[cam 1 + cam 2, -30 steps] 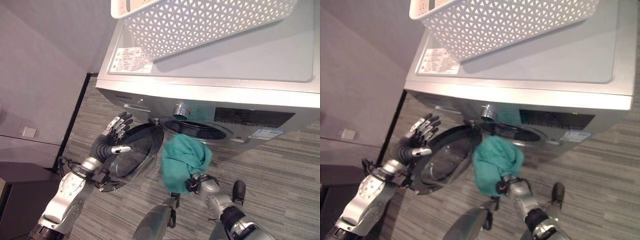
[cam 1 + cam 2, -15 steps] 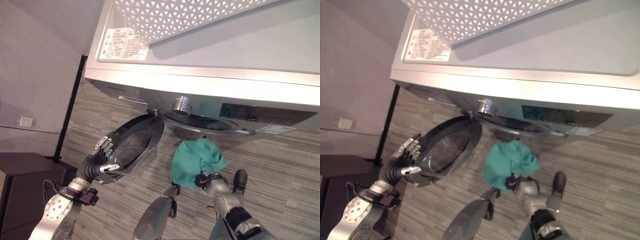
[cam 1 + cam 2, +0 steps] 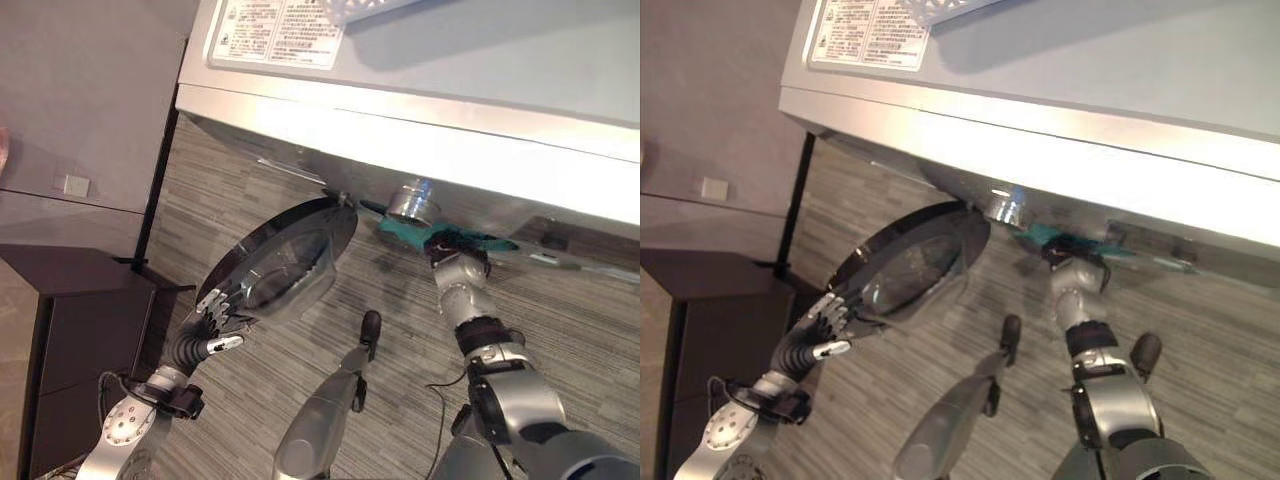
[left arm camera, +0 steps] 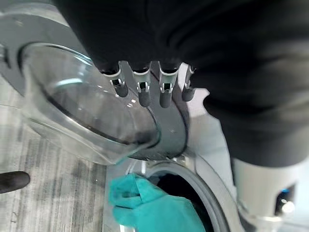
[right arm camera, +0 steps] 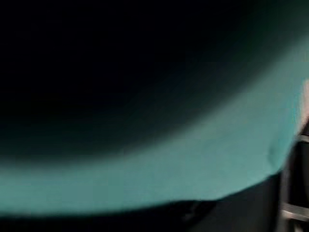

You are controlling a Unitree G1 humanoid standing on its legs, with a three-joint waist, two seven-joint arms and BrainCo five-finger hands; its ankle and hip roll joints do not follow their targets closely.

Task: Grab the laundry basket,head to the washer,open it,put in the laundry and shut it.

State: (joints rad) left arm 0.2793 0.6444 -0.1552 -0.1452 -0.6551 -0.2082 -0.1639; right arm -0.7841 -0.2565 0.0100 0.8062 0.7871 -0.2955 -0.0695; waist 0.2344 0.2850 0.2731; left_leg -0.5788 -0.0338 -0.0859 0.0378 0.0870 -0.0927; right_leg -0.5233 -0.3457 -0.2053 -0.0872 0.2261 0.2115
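At the washer (image 3: 520,60) mouth, your right hand (image 3: 455,247) is pushed in with the teal cloth (image 4: 145,205), fingers hidden, holding it. Cloth's bunched in the opening. Your left hand (image 3: 215,310) rests straight fingers (image 4: 142,92) against the open door (image 3: 290,265). Basket (image 3: 345,8) sits on top.

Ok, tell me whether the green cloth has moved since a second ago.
Yes. The green cloth was held out in front of the washer's opening then; the right hand has since carried it forward to the opening, at the washer's front.
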